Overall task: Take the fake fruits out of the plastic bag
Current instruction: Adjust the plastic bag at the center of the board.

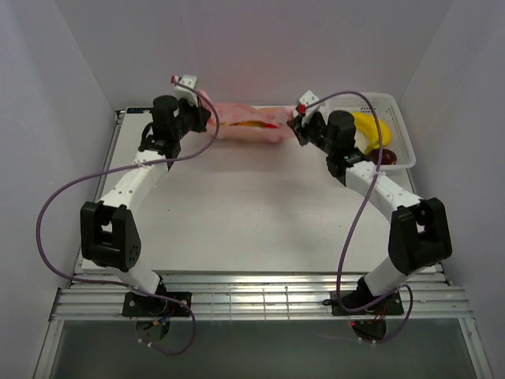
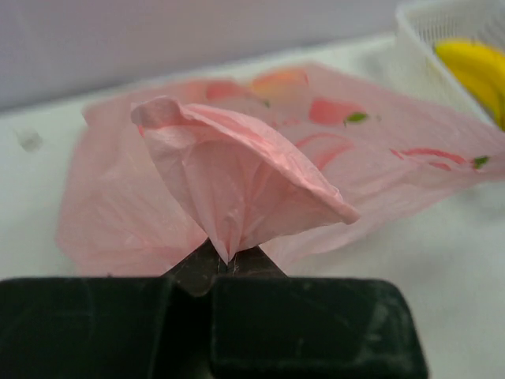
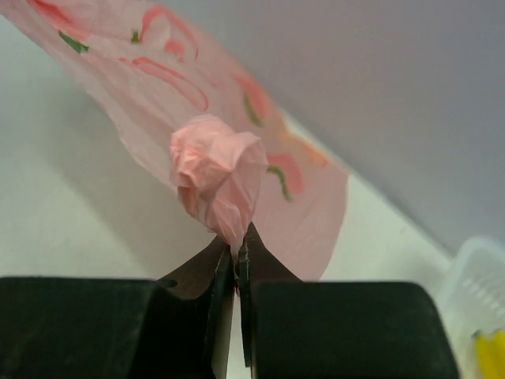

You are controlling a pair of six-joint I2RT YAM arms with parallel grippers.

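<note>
Left fingers (image 2: 213,272): pressed together, clamped on a gathered fold of the plastic bag (image 2: 355,150); the pink film fans up and out from the tips.
Right fingers (image 3: 229,264): pressed together, pinching a crumpled knot of the bag's other end; the rest of the film stretches away beyond the tips.
Bag between the arms: in the overhead view the bag is strung lengthwise between the two sets of fingers, left end at the left tips, right end at the right tips.
Bag position: held in the air well above the far part of the tabletop (image 1: 252,205), close to the back wall, printed side showing red-pink shapes and green leaves.
Bag contents: a yellow-orange patch (image 1: 254,122) shows through the film; print or fruit, cannot tell.
Basket (image 1: 402,130): white, perforated, just right of the right fingers.
In the basket: a yellow fruit (image 1: 371,130) and a dark reddish item (image 1: 387,156), both apart from the bag.
</note>
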